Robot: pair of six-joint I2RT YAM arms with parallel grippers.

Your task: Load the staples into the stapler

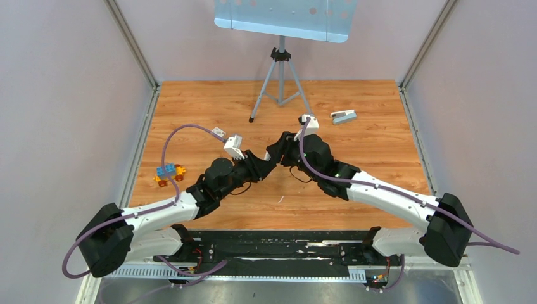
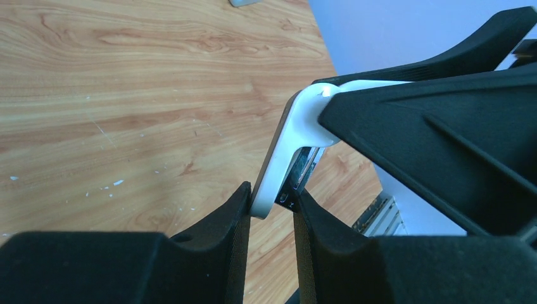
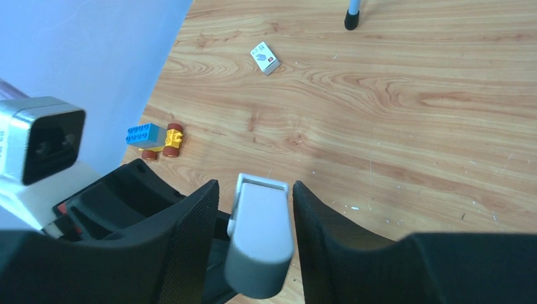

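A broad wooden tabletop (image 1: 209, 101) with orange-brown grain, speckled with small white flecks, is seen enclosed by plain pale walls. A grey metal tripod (image 1: 279, 82) is planted at its far edge, beneath a pale blue perforated metal sheet (image 1: 285, 19).

Two white-and-black jointed arms are brought together nose to nose above the middle of the board. Between them, clear of the wood, the small slim grey-blue stapler (image 3: 259, 237) with smooth whitish plastic trim is held. In the left wrist view, the left gripper (image 2: 272, 209) is clamped on the stapler's narrow end, its matt black fingers (image 2: 225, 221) pressed against the white shell on one side and the bright metal inner channel on the other. In the right wrist view, the rounded grey body is framed by the right gripper (image 3: 256, 215); a thin gap appears on each side, and whether its fingers actually touch the plastic cannot be told.

A second small grey-and-white object (image 1: 344, 116) is left lying on the far right of the table. A toy of blue, yellow and red studded bricks (image 1: 168, 173) is parked near the left edge. A small white carton (image 3: 265, 57) lies flat on the wood beyond it. The staples cannot be made out.
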